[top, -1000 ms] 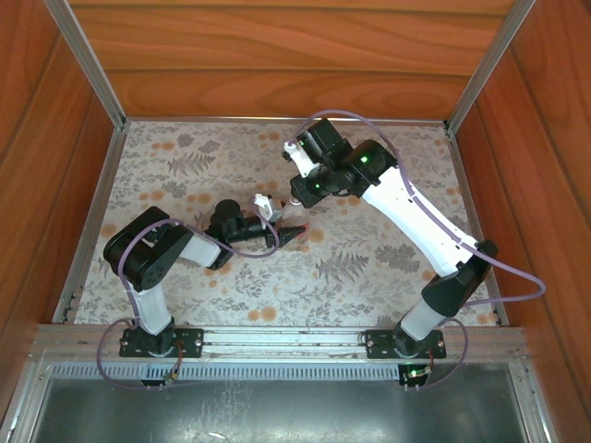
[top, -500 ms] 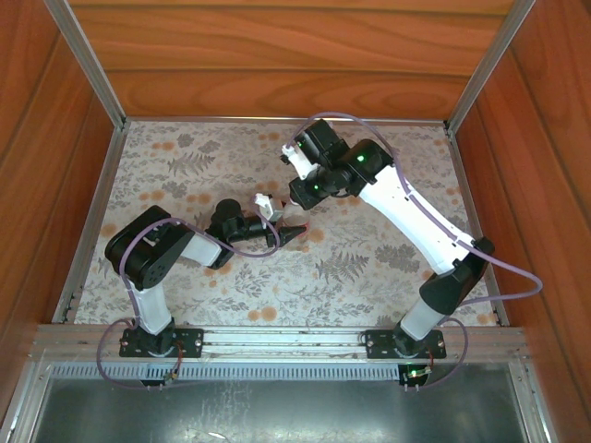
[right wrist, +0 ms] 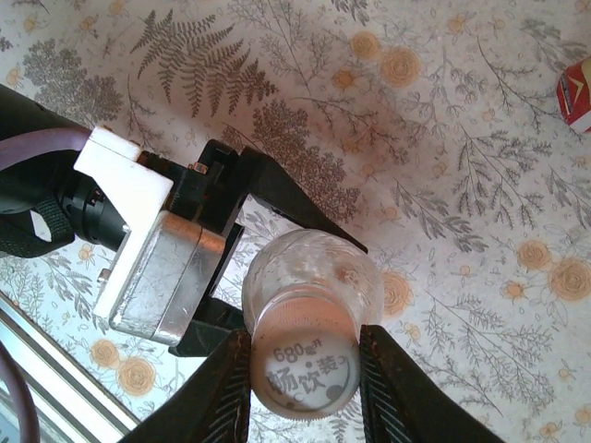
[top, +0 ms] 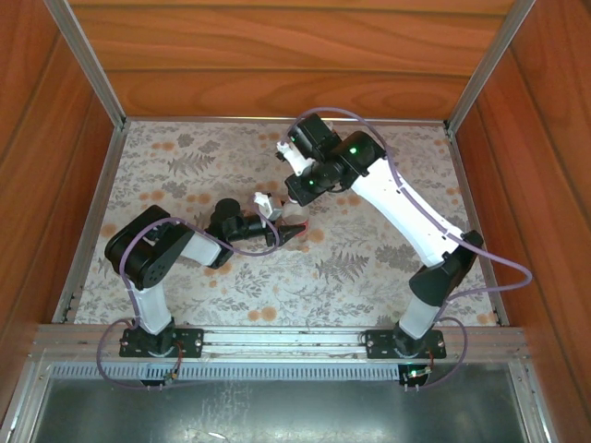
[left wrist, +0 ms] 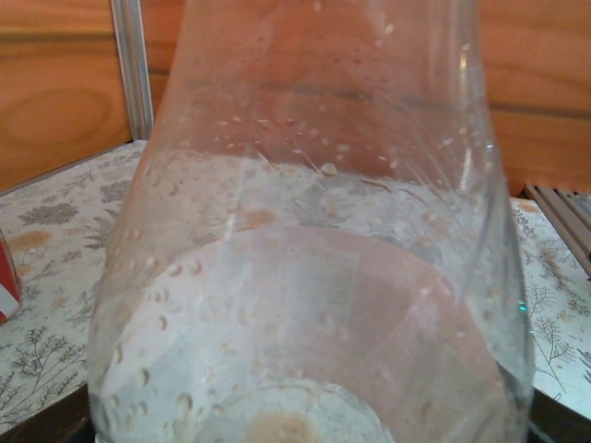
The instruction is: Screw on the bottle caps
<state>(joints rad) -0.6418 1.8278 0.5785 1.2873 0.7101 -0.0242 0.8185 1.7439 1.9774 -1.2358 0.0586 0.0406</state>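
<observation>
Upright clear bottle [right wrist: 314, 268], printed whitish cap [right wrist: 305, 374] atop; red-labelled bottle [right wrist: 577, 92] apart

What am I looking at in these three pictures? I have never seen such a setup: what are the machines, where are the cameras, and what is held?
Two robot arms are bolted at the near edge of a floral-patterned table. The overhead picture looks down from behind them, with the left arm on the left and the right arm on the right. The other two pictures come from a camera on each wrist. The left claw grips a clear bottle, seen very close by its own camera. The right wrist camera looks down on that bottle's whitish cap, with the right claw closed on it. A red-and-white object at that picture's edge is probably another bottle.
</observation>
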